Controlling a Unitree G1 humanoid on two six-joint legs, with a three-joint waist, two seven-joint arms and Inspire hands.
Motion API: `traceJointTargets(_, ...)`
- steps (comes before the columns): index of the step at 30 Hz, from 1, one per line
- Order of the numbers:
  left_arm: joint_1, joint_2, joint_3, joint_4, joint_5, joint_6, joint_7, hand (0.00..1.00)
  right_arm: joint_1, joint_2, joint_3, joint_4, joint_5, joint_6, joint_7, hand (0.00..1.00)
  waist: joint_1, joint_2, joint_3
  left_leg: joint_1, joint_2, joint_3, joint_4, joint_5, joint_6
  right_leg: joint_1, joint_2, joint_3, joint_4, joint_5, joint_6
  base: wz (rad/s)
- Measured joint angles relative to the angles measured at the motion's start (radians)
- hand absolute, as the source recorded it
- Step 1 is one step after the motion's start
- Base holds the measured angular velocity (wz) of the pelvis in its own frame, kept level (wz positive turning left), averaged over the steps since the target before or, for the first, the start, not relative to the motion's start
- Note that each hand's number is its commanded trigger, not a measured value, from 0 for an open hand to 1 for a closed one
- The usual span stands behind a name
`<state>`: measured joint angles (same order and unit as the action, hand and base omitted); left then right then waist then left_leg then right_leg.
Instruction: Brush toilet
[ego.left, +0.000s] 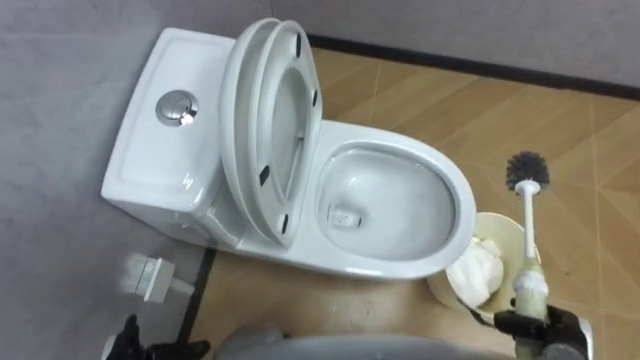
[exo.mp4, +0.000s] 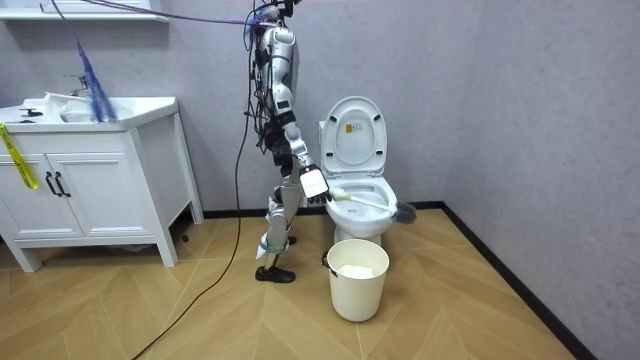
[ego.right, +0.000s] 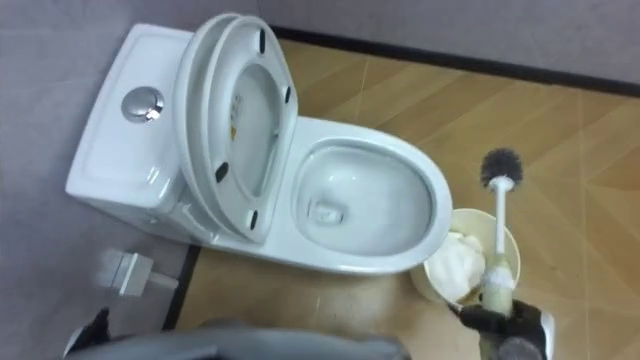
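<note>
Right hand (ego.left: 545, 330) is clamped on the brush (ego.left: 528, 225). Its bristle head lies straight ahead of the hand, beside the toilet (ego.left: 400, 205). Left hand (ego.left: 128, 340) hangs low.

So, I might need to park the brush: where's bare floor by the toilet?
Bare wood floor lies between the toilet bowl and the baseboard. Crowded: the bowl's front, where the bin stands close and the right hand holds the brush.

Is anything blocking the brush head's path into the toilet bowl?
Nothing visible does. The seat and lid are raised, the bowl is open, and the brush head, held out by the right robot hand, is outside the rim.
</note>
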<state>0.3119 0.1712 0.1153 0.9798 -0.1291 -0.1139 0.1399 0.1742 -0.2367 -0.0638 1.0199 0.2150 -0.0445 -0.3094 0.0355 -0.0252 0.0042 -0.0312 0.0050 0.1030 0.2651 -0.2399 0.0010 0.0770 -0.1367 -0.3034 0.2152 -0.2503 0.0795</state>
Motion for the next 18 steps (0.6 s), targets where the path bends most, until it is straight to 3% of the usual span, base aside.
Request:
traceJointTargets(4, -0.002, -0.001, 0.005, -0.009, -0.013, 0.000, 0.035, 0.00, -0.020, 0.000, 0.002, -0.007, -0.026, -0.014, -0.009, 1.00, 0.002, 0.001, 0.0013, 0.010, 0.000, -0.002, 0.002, 0.000, 0.000, 0.017, 0.001, -0.002, -0.009, 0.000, 0.000, 0.01)
traceJointTargets(8, 0.008, -0.028, 0.078, -0.114, 0.006, -0.002, 0.121, 0.00, -0.014, 0.007, 0.002, -0.014, -0.052, -0.025, -0.018, 1.00, 0.008, -0.005, 0.0035, 0.019, -0.002, -0.020, 0.005, 0.000, 0.000, 0.036, 0.001, -0.023, -0.012, 0.000, 0.001, 0.12)
traceJointTargets(10, 0.014, -0.027, 0.081, -0.170, 0.014, -0.004, 0.154, 0.00, -0.016, 0.007, 0.003, -0.015, -0.090, -0.029, -0.019, 1.00, 0.016, -0.007, 0.0051, 0.014, -0.003, -0.028, 0.010, 0.000, 0.000, 0.039, 0.001, -0.033, -0.011, 0.001, 0.001, 0.15)
traceJointTargets(15, 0.014, -0.045, 0.078, -0.297, 0.182, -0.019, 0.207, 0.00, -0.014, 0.015, 0.027, -0.006, -0.251, -0.046, -0.016, 1.00, 0.047, -0.017, 0.0014, 0.007, -0.008, -0.066, 0.013, 0.003, -0.004, 0.050, 0.002, -0.058, -0.012, 0.002, 0.003, 0.19)
traceJointTargets(18, 0.035, -0.045, 0.067, -0.475, 0.296, -0.018, 0.251, 0.00, -0.019, 0.018, 0.070, 0.025, -0.354, -0.072, 0.003, 1.00, 0.054, -0.034, -0.0001, -0.023, -0.011, -0.107, 0.044, 0.003, -0.005, 0.056, 0.008, -0.094, -0.013, 0.003, 0.002, 0.39)
